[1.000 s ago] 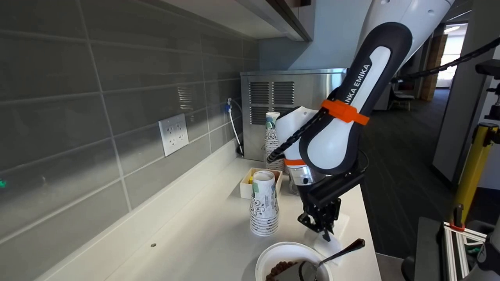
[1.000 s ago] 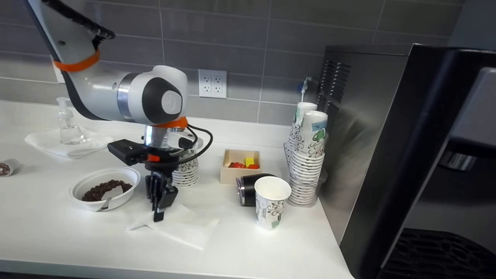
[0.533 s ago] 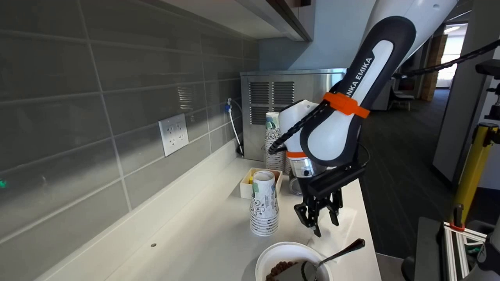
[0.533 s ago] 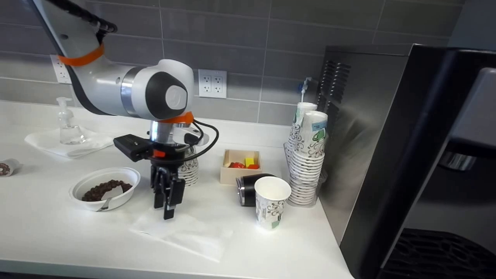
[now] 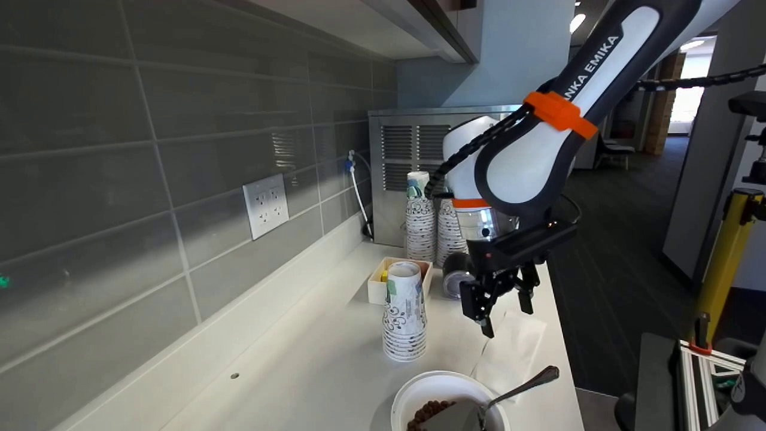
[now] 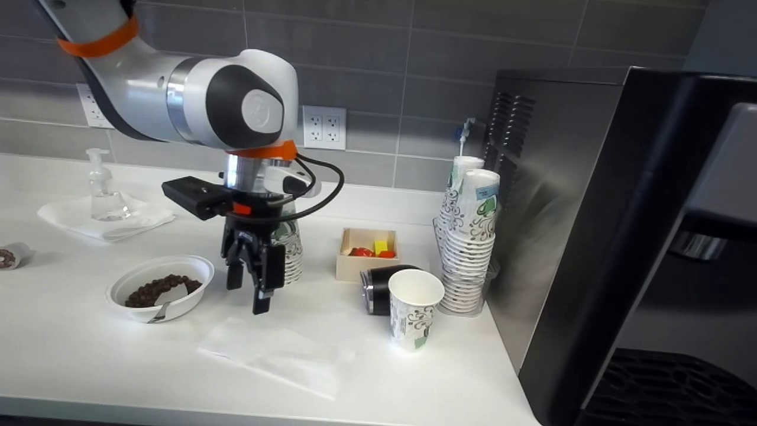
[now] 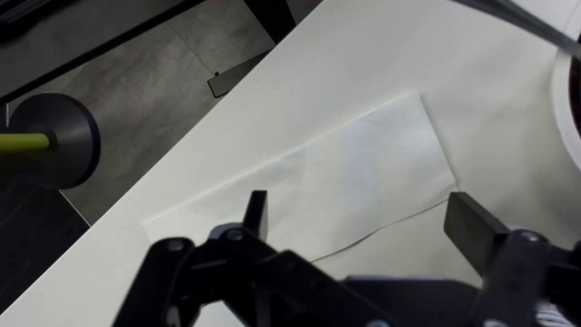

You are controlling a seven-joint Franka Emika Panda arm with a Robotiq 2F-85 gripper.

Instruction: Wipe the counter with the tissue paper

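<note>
The tissue paper (image 7: 363, 168) lies spread flat and slightly creased on the off-white counter (image 7: 290, 100). In one exterior view the sheet (image 6: 278, 358) shows in front of the bowl and the upside-down cup stack, close to the counter's open edge. My gripper (image 7: 358, 195) is open, its fingers wide apart with nothing between them. In an exterior view the gripper (image 6: 248, 296) hangs above the tissue, pointing down, with a gap beneath its fingertips. In the wrist view the fingers cover parts of the sheet's near side.
A white bowl (image 6: 192, 307) of dark balls with a spoon stands beside the tissue. A short cup stack (image 5: 404, 323) is behind. Nearby are a paper cup (image 6: 414, 319), a black tumbler (image 6: 378, 290), a wooden box (image 6: 361, 270), taller cup stacks (image 6: 470, 266) and a steel machine (image 6: 550, 177).
My gripper has gone from shut at the tissue paper to wide open, and has risen off it. The tissue has settled flat, spreading a little towards the counter's front.
</note>
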